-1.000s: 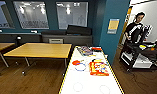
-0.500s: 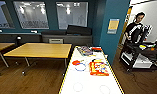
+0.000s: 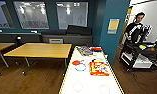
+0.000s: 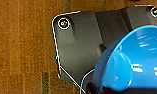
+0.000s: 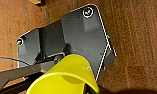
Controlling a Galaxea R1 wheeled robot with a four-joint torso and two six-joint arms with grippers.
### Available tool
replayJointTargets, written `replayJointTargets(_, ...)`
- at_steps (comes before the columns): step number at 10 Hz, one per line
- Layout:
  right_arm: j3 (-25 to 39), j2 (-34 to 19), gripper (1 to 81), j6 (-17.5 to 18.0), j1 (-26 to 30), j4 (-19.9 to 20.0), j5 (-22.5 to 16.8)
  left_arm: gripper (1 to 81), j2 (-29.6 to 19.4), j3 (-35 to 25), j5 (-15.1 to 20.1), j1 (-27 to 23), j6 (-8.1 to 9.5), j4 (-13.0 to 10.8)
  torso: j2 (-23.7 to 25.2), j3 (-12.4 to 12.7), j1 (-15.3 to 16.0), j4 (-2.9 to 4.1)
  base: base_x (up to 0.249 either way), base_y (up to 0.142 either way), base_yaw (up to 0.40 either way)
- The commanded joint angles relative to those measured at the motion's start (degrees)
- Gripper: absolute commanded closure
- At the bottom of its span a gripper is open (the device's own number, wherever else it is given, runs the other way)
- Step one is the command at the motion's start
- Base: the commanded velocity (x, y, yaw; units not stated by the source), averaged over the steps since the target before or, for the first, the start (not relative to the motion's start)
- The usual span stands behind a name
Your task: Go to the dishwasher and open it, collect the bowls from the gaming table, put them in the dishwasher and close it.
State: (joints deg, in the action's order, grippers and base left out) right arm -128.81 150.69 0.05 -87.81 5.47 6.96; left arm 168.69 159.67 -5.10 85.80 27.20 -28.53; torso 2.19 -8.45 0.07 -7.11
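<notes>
The gaming table [image 3: 87, 81] runs away from me in the head view, with a glossy white top, a yellow rim and red and orange graphics [image 3: 99, 68]. A bright blue bowl [image 4: 134, 62] sits large in the left wrist view, held over the wooden floor, and my left gripper [image 4: 99, 89] is shut on its edge. In the right wrist view a yellow bowl-shaped cup [image 5: 66, 77] hangs above the floor with my right gripper [image 5: 90, 88] shut on it. The dishwasher is out of view.
Yellow-topped tables [image 3: 40, 50] stand to the left of the gaming table. A teal pillar [image 3: 114, 25] rises at the right. Beyond it a person [image 3: 136, 27] stands behind a black cart [image 3: 137, 56]. Small items [image 3: 86, 50] lie at the gaming table's far end.
</notes>
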Motion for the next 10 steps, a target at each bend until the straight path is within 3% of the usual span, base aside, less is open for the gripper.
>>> replayJointTargets(1,-0.4,-0.8,81.1,-0.2,1.4,-0.9,-3.3,81.1,-0.2,-0.1,1.8,-2.0,-0.04,-0.7,0.0,0.0,0.0,0.00,0.000,0.000,0.000)
replayJointTargets(10,-3.1,1.1,81.1,-0.2,0.1,-2.7,-3.1,81.1,0.2,-0.1,1.9,-1.9,0.05,-0.7,0.0,0.0,-0.1,0.00,-0.074,0.000,0.000)
